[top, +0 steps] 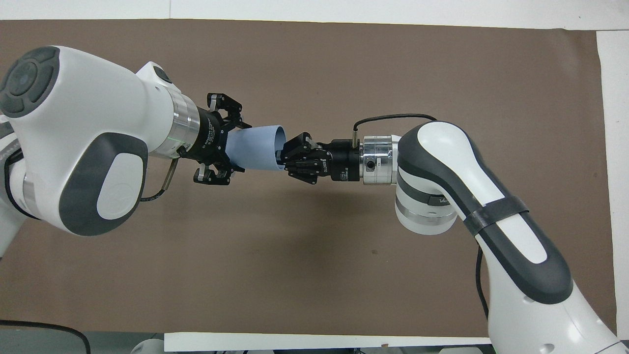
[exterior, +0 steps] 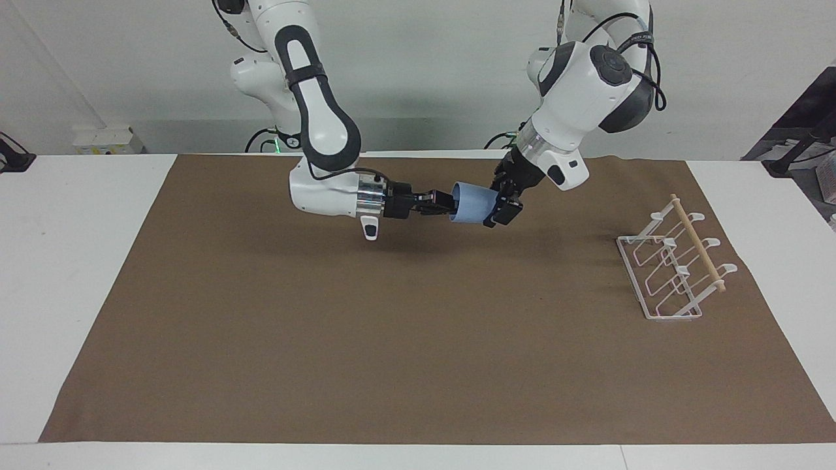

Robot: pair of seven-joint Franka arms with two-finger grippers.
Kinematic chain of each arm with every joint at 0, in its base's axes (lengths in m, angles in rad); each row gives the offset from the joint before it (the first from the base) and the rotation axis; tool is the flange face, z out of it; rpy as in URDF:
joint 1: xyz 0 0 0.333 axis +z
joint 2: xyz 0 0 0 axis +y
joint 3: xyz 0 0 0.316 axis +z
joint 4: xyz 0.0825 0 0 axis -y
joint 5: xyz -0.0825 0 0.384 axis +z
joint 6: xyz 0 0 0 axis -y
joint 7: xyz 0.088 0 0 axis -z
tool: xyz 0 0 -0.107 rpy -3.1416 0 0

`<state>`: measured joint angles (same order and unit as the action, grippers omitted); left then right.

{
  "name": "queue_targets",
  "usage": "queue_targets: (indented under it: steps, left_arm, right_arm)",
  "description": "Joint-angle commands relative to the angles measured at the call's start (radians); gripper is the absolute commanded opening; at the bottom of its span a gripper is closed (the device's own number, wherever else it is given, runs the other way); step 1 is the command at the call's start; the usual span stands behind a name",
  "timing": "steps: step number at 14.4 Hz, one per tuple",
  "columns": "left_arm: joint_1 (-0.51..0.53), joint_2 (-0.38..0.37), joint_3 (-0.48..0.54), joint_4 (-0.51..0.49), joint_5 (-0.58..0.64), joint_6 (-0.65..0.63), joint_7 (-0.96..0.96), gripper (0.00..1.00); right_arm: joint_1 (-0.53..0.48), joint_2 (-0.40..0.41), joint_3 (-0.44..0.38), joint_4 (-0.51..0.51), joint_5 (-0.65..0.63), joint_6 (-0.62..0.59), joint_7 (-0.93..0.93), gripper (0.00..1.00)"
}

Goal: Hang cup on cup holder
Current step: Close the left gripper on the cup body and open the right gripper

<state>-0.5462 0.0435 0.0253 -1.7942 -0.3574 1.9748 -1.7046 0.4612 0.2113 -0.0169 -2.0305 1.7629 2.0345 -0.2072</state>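
I find the cup (exterior: 473, 204) aloft over the mat (exterior: 418, 352), my right gripper (exterior: 444, 203) clamped on its rim, my left gripper (exterior: 498, 207) closing round its base. Risk: a mistimed release twists or drops it, well short of the cup holder (exterior: 676, 267).

In the overhead view the cup holder lay outside the frame. The cup's (top: 255, 147) base was hidden inside the left pincer (top: 221, 147), and its rim edge behind the right pincer (top: 287, 160). The facing view's top edge cut off both arms' upper links, and the desk (exterior: 78, 261) ran past both side edges
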Motion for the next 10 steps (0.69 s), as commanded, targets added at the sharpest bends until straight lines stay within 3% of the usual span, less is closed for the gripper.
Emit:
queue_targets:
  steps: [1,3,6,7,8,10]
  left_arm:
    - [-0.017,-0.01,0.01,-0.019,-0.017,0.025,-0.01,0.38]
    - [-0.015,-0.01,0.01,-0.019,-0.017,0.022,-0.01,0.28]
    - [-0.004,-0.011,0.012,-0.017,-0.017,0.007,-0.013,0.27]
    - [-0.004,-0.011,0.012,-0.017,-0.017,0.007,-0.015,0.27]
    - [-0.003,-0.011,0.012,-0.016,-0.017,0.007,-0.017,0.27]
    - [-0.003,-0.014,0.013,-0.014,-0.017,-0.004,-0.023,0.27]
  right_arm:
    - [-0.003,-0.009,0.005,0.001,-0.005,0.007,-0.011,0.0]
    - [-0.003,-0.009,0.005,0.003,-0.007,0.006,-0.011,0.0]
    - [-0.006,-0.009,0.005,0.004,-0.028,0.0,-0.011,0.03]
    - [-0.004,-0.012,0.005,0.006,-0.055,0.006,-0.011,0.35]
    - [-0.004,-0.018,0.005,0.004,-0.066,0.009,0.006,0.94]
    - [-0.007,-0.042,0.0,0.004,-0.103,0.019,0.041,1.0]
